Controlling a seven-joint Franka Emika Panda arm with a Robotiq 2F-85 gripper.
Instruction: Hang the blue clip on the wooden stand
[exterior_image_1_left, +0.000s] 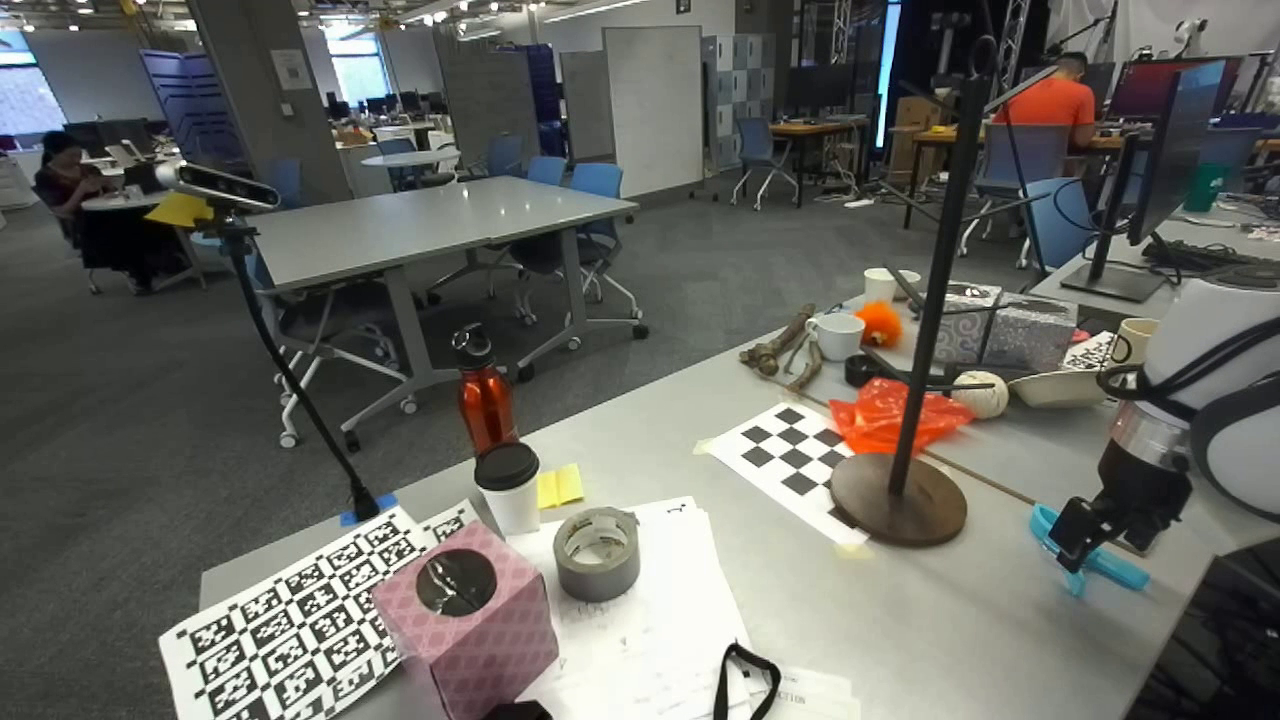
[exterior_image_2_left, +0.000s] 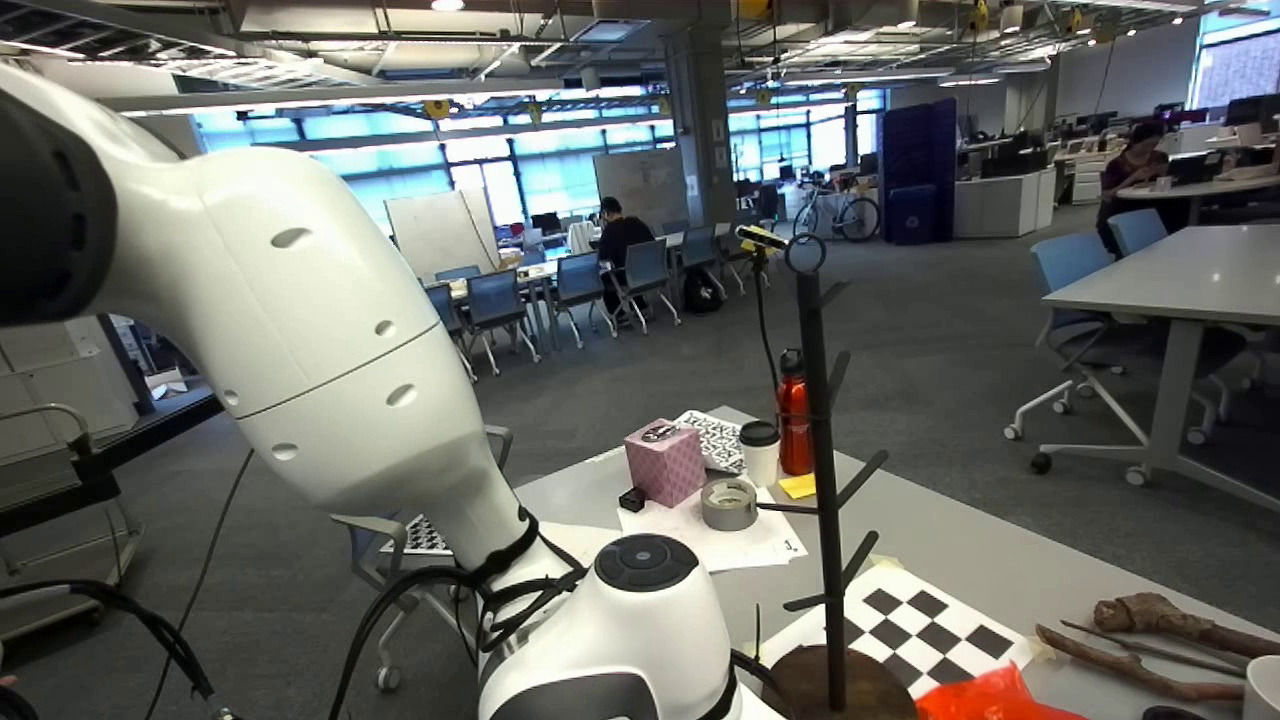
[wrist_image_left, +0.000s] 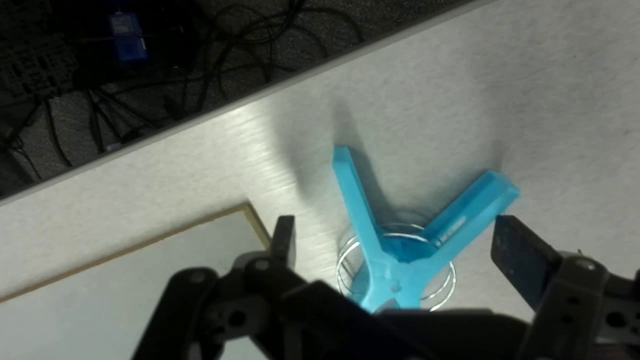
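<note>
The blue clip lies on the table beneath my gripper in an exterior view. In the wrist view the clip shows two spread handles and a thin metal wire ring round its middle; its lower end is hidden behind the gripper body. My gripper is open, one finger on each side of the clip, with the right finger close to one handle; I cannot tell if they touch. The wooden stand is upright on its round base, left of the gripper; it also shows in an exterior view, where the clip is hidden.
A red plastic bag and a checkerboard sheet lie by the stand's base. A white mug, sticks and boxes are behind. Tape and a pink box lie farther off. A framed board lies near the clip.
</note>
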